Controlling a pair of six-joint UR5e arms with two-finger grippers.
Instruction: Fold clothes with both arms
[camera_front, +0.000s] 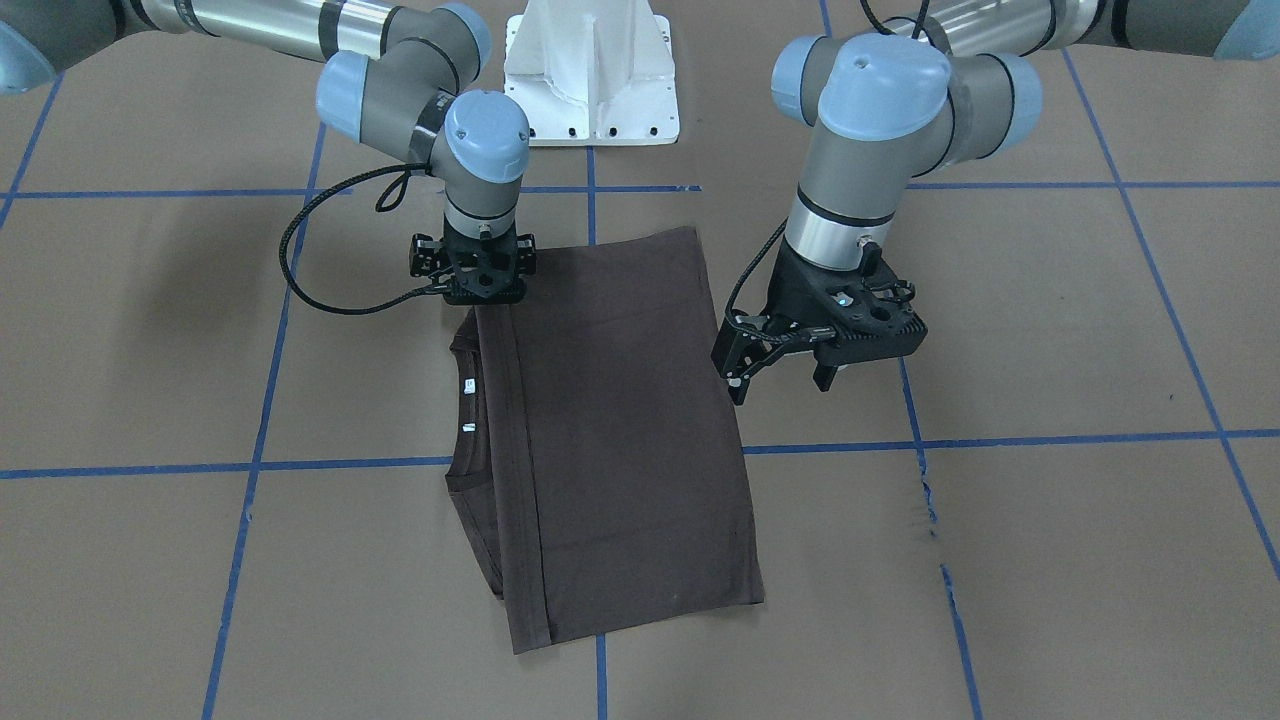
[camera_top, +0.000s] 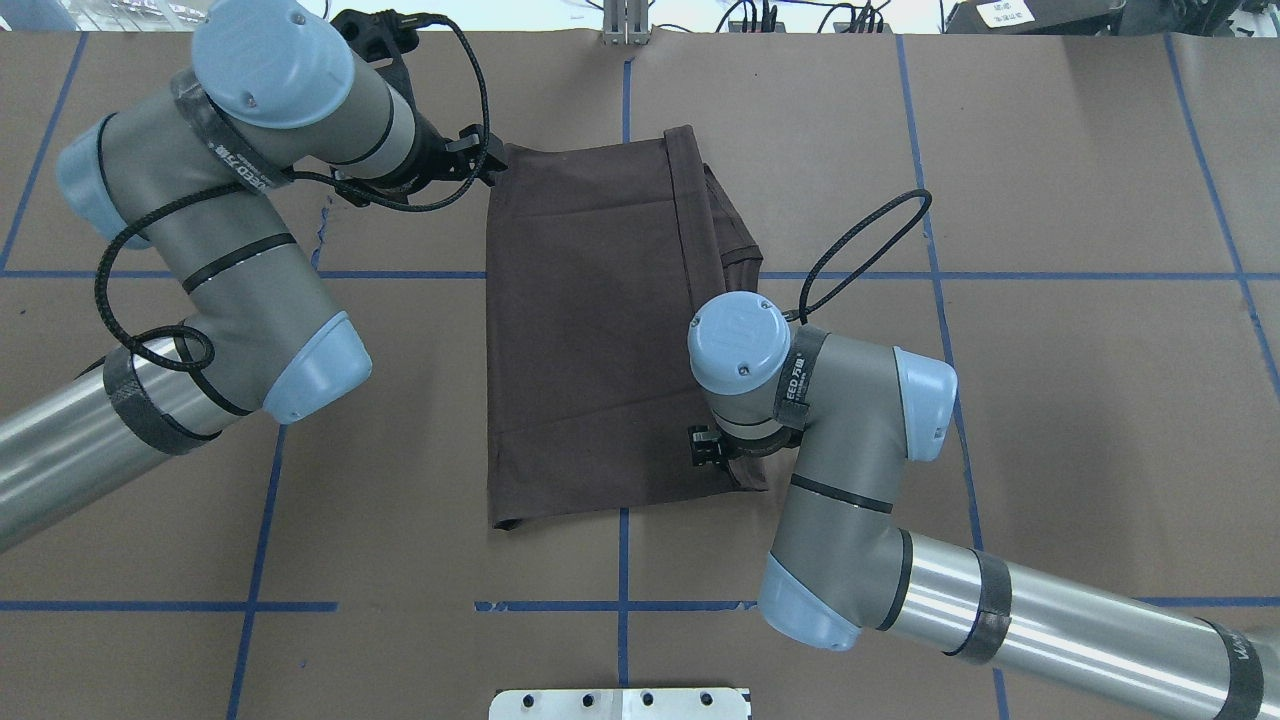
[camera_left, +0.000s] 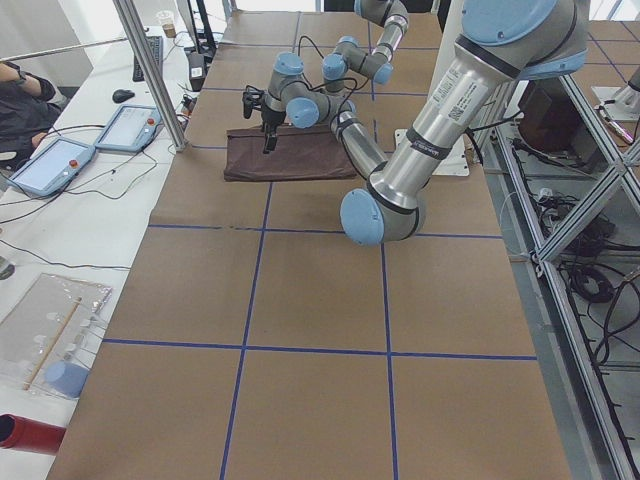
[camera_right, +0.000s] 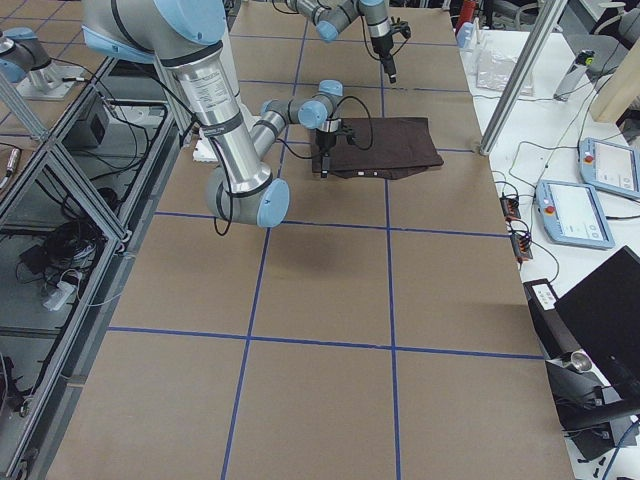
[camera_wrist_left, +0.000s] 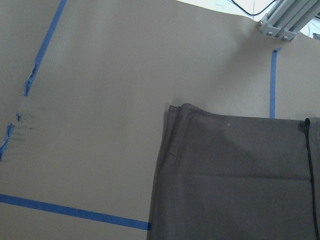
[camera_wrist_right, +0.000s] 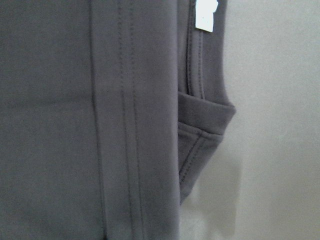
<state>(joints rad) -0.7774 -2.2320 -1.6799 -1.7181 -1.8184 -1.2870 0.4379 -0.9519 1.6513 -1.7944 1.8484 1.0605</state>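
We see the folded T-shirt (camera_front: 620, 420) lying flat in the middle of the tabletop (camera_front: 1050, 560). Our left gripper (camera_front: 782, 385) hangs just beside its edge, jaws spread and holding nothing. Our right gripper (camera_front: 485, 297) meets the shirt's robot-side corner, but we cannot tell its grip.

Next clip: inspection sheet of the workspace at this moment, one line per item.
Surface: brown table with blue tape grid, scuffed in places.
Job's things: dark brown T-shirt folded, on the table, white tags showing.
Clutter: nothing seen.
Grippers: left gripper open, empty, raised beside the T-shirt; right gripper low over a T-shirt corner, grip unclear.
Cables: black cable looped at each wrist.
Surroundings: white pedestal; pendants and a seated person at the side bench.
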